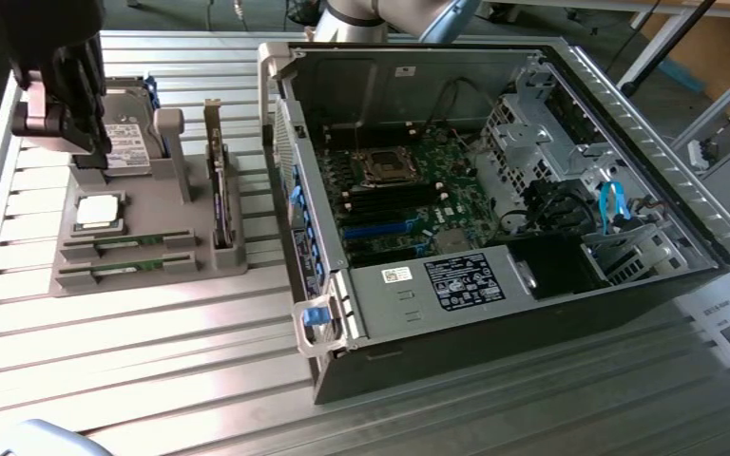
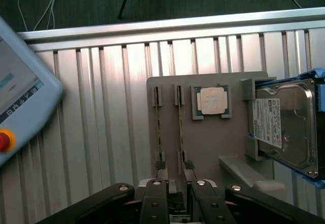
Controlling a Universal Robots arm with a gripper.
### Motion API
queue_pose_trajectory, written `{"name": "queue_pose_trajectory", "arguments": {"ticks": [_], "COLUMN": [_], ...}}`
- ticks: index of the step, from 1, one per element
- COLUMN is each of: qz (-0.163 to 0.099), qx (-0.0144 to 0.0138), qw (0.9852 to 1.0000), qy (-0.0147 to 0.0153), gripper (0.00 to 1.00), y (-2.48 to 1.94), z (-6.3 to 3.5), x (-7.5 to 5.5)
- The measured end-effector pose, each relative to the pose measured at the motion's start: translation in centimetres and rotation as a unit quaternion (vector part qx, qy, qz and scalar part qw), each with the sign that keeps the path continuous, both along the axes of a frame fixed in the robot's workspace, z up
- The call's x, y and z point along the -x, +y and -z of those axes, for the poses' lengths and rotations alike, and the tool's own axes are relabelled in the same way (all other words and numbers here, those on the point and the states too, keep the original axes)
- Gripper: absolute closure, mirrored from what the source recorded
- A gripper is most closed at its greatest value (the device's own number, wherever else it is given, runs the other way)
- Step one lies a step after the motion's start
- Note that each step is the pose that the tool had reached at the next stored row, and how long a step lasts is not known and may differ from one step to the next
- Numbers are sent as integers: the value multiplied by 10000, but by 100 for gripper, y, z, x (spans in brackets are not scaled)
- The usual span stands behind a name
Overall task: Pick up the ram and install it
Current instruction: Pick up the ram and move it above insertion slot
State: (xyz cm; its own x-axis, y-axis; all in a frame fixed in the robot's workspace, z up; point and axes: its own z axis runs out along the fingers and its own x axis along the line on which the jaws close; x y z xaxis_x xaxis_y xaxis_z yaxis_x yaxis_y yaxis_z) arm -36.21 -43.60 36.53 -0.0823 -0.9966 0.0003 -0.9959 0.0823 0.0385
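Ram (image 2: 180,127) in holder; end effector (image 2: 176,188) part-open, empty.
Sits on edge in near slots of the grey holder (image 2: 213,148), just ahead of the fingers (image 2: 155,196); long axis runs straight away from them.

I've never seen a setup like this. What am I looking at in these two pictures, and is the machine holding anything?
It is a robot arm with a two-fingered gripper at its end. One picture comes from a camera standing off the arm, looking over the whole metal table. The other comes from a camera on the arm's wrist, looking past the fingers. On the table sits an open computer case and, at the exterior view's left, a grey holder of spare parts. It carries two ram sticks standing on edge in slots, a square processor, a hard drive and an expansion card. The gripper hangs over the holder by one end of the ram sticks, open and holding nothing. The pale blue device with a red button looks like a hand-held controller.
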Motion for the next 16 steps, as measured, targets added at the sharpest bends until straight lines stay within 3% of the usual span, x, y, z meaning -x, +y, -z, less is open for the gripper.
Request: {"name": "queue_pose_trajectory", "arguments": {"ticks": [16], "qz": [0], "qx": [0], "qw": [10000], "qy": [0], "gripper": [75], "y": [0], "z": [278], "x": [0]}}
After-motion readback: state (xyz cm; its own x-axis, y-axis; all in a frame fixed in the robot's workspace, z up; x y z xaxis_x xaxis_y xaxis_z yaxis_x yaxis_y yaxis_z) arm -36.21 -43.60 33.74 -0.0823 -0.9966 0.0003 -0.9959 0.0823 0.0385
